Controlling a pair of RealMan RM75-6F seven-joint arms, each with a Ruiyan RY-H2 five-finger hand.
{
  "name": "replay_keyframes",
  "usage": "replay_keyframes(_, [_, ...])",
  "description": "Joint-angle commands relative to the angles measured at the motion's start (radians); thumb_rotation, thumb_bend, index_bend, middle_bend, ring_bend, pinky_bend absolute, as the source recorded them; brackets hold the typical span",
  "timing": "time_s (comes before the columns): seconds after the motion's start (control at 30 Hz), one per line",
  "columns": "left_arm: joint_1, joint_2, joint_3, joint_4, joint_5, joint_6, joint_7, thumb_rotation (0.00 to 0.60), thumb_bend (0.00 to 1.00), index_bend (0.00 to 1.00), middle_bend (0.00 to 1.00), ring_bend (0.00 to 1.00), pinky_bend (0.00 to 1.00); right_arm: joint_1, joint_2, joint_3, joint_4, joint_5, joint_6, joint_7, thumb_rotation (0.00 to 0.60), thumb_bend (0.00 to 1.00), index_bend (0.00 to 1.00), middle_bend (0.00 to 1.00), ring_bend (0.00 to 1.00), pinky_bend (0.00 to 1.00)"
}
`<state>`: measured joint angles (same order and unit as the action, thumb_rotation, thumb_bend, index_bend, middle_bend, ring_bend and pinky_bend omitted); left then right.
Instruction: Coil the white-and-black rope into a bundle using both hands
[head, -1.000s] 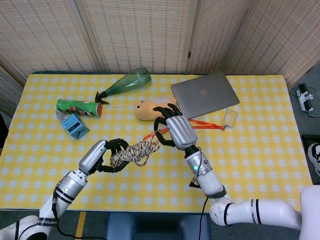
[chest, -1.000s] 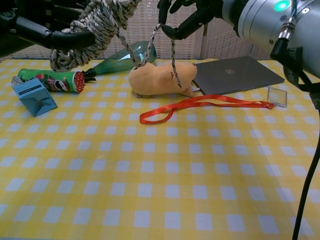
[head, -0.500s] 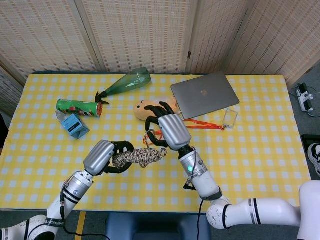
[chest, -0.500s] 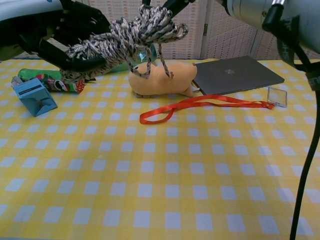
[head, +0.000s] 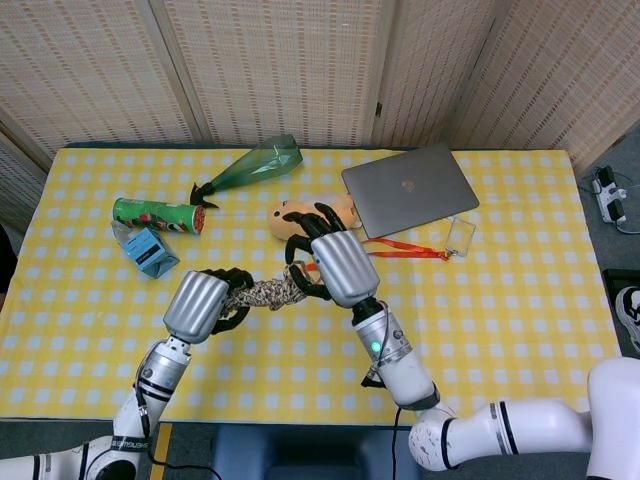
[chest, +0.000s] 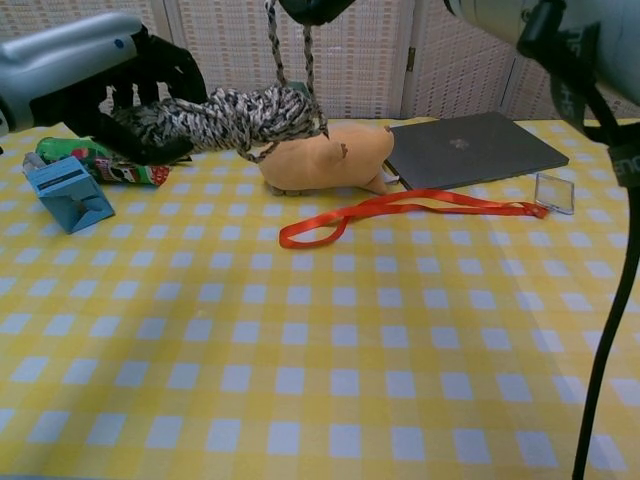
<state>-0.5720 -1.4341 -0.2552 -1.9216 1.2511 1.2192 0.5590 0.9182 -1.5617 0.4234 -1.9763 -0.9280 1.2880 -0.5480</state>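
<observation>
Above the yellow checked desk, the right hand has swung over the bundle, pinching the loose strand, while the left hand stays clamped on the white-and-black rope, now tighter, so coiling looks nearly finished.

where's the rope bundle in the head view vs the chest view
Head view: rope bundle sits centre-left, held between the left robot hand and right robot hand.
Chest view: rope bundle is upper left, above the table.
Shared landmark: the tan plush toy just behind it.
</observation>
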Motion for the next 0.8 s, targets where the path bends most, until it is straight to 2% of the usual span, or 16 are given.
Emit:
replay_keyframes(0.03, [-0.010,-0.018,-0.014,-0.030,-0.100,0.012,0.038,0.600,0.65,0.82,0.81,0.68,0.68,0.002,-0.032,-0.026,0.012,-0.041,0.037,-0.027,0.600,0.48,0.68,0.23,0.20,0.08])
replay_keyframes(0.27, [-0.025,0.011,-0.035,-0.090,-0.197,-0.028,-0.030,0.600,0.65,0.83,0.82,0.69,0.68,0.016,-0.101,-0.054,0.066,-0.105,0.073,-0.056,0.600,0.48,0.68,0.23,0.20,0.08])
replay_keyframes(0.53, [-0.018,0.055,-0.009,-0.106,-0.109,-0.071,-0.193,0.600,0.65,0.83,0.82,0.68,0.68,0.012,-0.113,-0.036,0.103,-0.121,0.066,-0.026,0.600,0.48,0.68,0.23,0.21,0.08])
replay_keyframes(0.8, [-0.044,0.059,0.003,-0.119,-0.133,-0.092,-0.195,0.600,0.65,0.83,0.83,0.68,0.68,0.024,-0.123,-0.036,0.108,-0.161,0.041,-0.014,0.600,0.48,0.68,0.23,0.20,0.08])
